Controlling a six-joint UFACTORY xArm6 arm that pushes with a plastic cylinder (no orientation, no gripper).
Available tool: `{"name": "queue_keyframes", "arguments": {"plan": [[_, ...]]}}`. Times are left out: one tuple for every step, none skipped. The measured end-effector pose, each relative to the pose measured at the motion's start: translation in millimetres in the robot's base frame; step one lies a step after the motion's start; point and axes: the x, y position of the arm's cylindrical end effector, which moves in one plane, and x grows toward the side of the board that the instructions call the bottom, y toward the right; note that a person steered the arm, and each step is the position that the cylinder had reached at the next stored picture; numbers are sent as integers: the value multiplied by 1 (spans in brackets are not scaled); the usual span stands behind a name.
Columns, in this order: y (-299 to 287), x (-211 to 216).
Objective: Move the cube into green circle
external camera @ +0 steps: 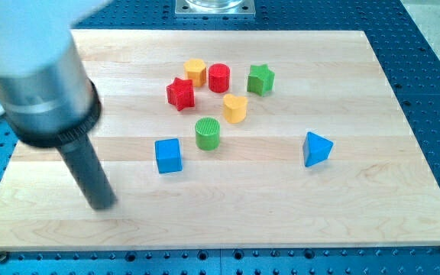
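From the one camera view, the straight dark rod comes down from a big blurred grey housing in the upper left of the frame, and my tip (pixel 102 205) rests on the pale wooden board (pixel 373 206) in the lower left. There are no jaws to be apart or together here; the rod is a plain pusher and it touches no block at this moment.

The small blue cube (pixel 168 155) sits a little right of and above the tip, with bare wood between them. The ribbed green cylinder, the green circle of the task (pixel 208 133), stands just up and right of the cube, near it but seemingly not touching. That layout looks deliberate: the tip lies on the far side of the cube from the target, so a push toward the upper right would, I judge, carry the cube to the circle.

Beyond the green cylinder cluster a yellow heart-shaped block (pixel 235 108), a red star block (pixel 180 93), a yellow rounded block (pixel 195 71), a red cylinder (pixel 218 77) and a green star-like block (pixel 260 79). A blue triangular block (pixel 316 148) sits alone at the right. None stands between cube and cylinder; an overshoot might shove the cylinder into the heart.
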Motion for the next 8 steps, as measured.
{"name": "queue_keyframes", "arguments": {"plan": [[41,-30],[65,-45],[54,-55],[32,-62],[30,-74],[37,-84],[58,-89],[61,-81]]}}
